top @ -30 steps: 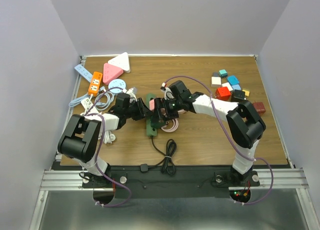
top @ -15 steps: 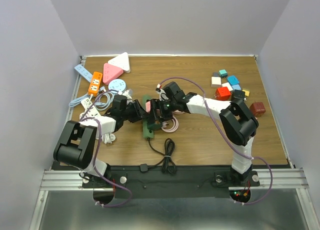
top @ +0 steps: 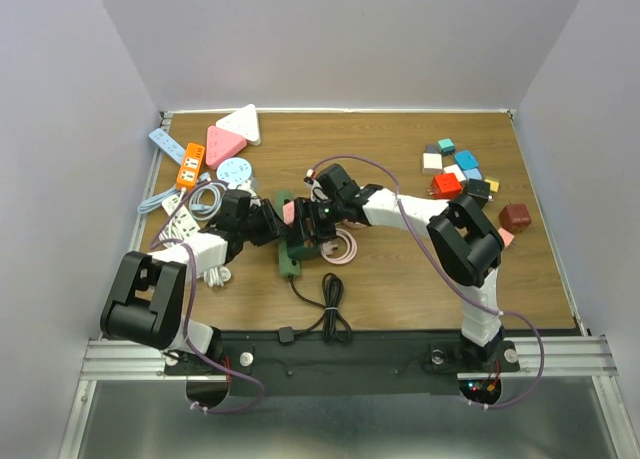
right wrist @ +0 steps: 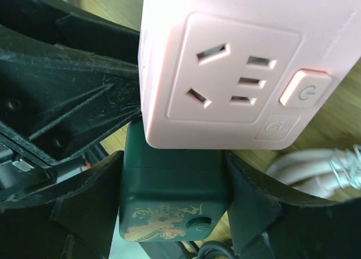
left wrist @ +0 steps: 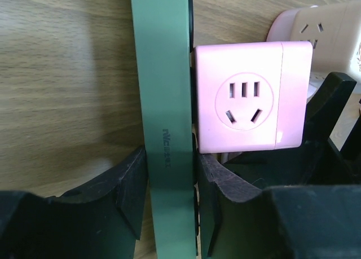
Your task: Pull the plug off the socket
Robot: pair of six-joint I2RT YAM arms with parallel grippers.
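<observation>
plug [left wrist: 248, 104] on socket [left wrist: 163, 101], blocks [top: 460, 174] far right

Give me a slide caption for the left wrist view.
Left gripper clamps a green plastic power strip with a pink cube adapter plugged in.

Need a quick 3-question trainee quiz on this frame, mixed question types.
1. True or false: the pink adapter is already clear of the green power strip.
2. The left hand is shut on: A) the green power strip B) a screwdriver C) nothing.
3. Which wrist view shows the dark green cube plug's gold emblem?
Key: 1 false, it sits against the strip; 2 A; 3 right wrist.
</observation>
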